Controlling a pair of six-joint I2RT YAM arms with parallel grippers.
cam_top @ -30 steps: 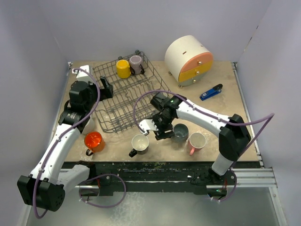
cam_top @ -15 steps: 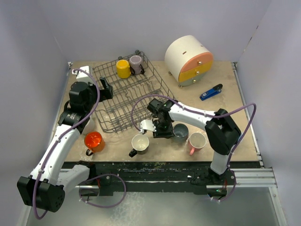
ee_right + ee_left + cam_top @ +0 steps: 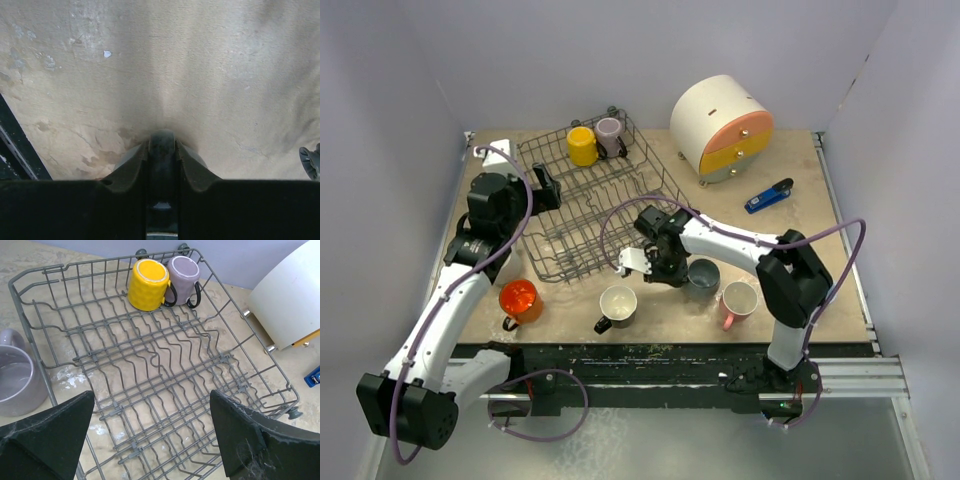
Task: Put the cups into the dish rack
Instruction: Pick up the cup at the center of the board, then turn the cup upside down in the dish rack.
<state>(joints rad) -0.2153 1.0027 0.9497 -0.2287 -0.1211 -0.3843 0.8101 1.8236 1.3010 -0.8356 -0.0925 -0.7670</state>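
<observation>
- The orange cup [image 3: 519,298] stands upright on the counter [image 3: 790,235] near the front edge, left of the dish rack's near corner
- A pale mauve-grey cup [image 3: 15,377] sits upright on the counter just outside the rack's left wall; only the left wrist view shows it clearly
- The dish rack [image 3: 590,215] is a large grey wire basket with upright tines and raised sides, set at an angle on the left half of the counter
- The yellow cup [image 3: 582,145] and the mauve cup [image 3: 610,134] stand mouth down, side by side, in the rack's far corner, both with dark handles
- The white cup [image 3: 618,302], which has a black handle, stands upright on the counter in front of the middle of the rack's near side
- The grey cup [image 3: 703,275] stands upright further right, with the pink-handled cup [image 3: 739,298] just beside it toward the front
- The left arm rises along the counter's left edge and bends inward, so the left claw [image 3: 544,186] hangs at the rack's left side, facing across the basket; its fingers [image 3: 45,440] are spread wide and hold nothing
- The right arm reaches from the front right, folds at the elbow and stretches leftward, with the right claw [image 3: 665,268] low at the grey cup's left side
- In the right wrist view that claw's fingers [image 3: 132,167] are drawn in close, pressed to both sides of a narrow dark glossy handle, and pale counter lies beyond
</observation>
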